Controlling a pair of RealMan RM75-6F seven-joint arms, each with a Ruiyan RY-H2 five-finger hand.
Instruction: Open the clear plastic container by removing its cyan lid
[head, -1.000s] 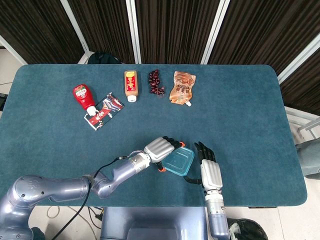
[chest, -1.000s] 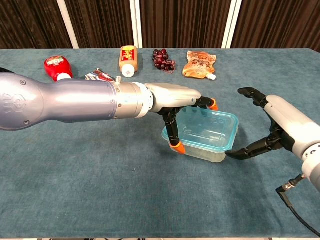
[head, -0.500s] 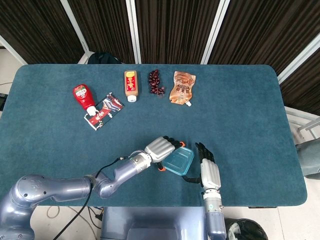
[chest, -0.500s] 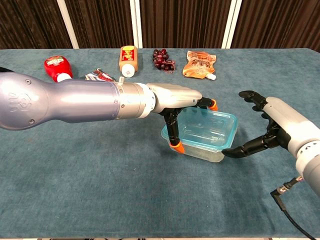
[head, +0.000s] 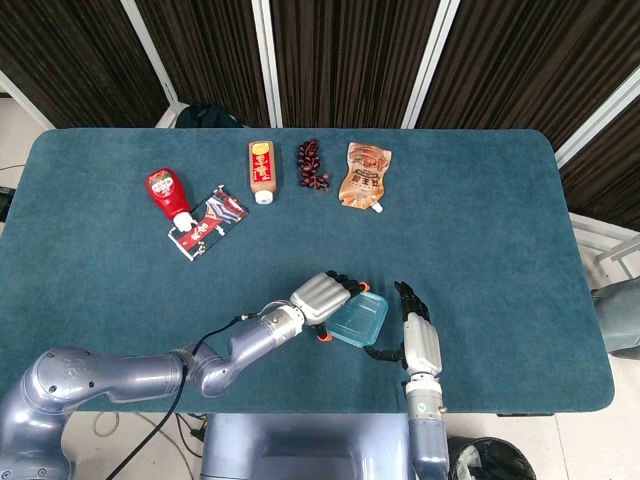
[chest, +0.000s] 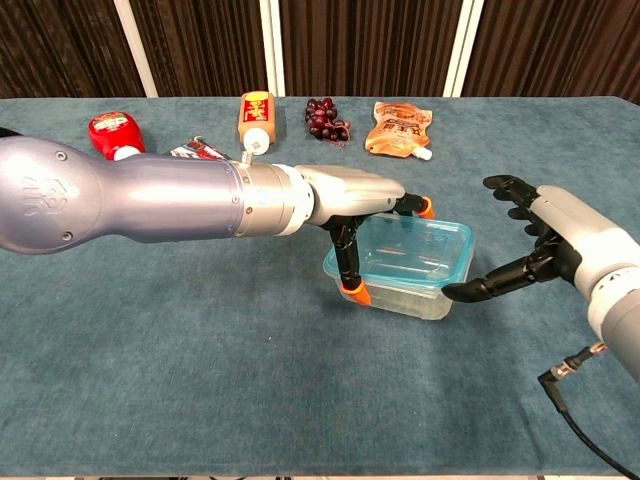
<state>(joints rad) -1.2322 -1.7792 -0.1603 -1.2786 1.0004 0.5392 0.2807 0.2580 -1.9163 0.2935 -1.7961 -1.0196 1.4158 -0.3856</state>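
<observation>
The clear plastic container (chest: 410, 268) with its cyan lid (chest: 452, 262) sits on the blue tabletop, near the front edge in the head view (head: 358, 322). My left hand (chest: 350, 195) grips its left end, with an orange-tipped thumb on the near left corner and the fingers over the far rim; in the head view this hand (head: 322, 296) covers the container's left side. My right hand (chest: 545, 245) is spread open just right of the container. Its thumb tip reaches the near right corner, but contact is unclear. The head view shows the right hand (head: 418, 340) beside the container.
Along the far side lie a red ketchup bottle (head: 167, 192), a printed packet (head: 208, 222), an upside-down sauce bottle (head: 262, 168), dark grapes (head: 312, 165) and an orange pouch (head: 365, 175). A black cable (chest: 575, 405) hangs below my right wrist near the table's front edge.
My right hand has turned a little and its thumb is still at the container's near right corner. My left hand keeps the same grip on the container.
</observation>
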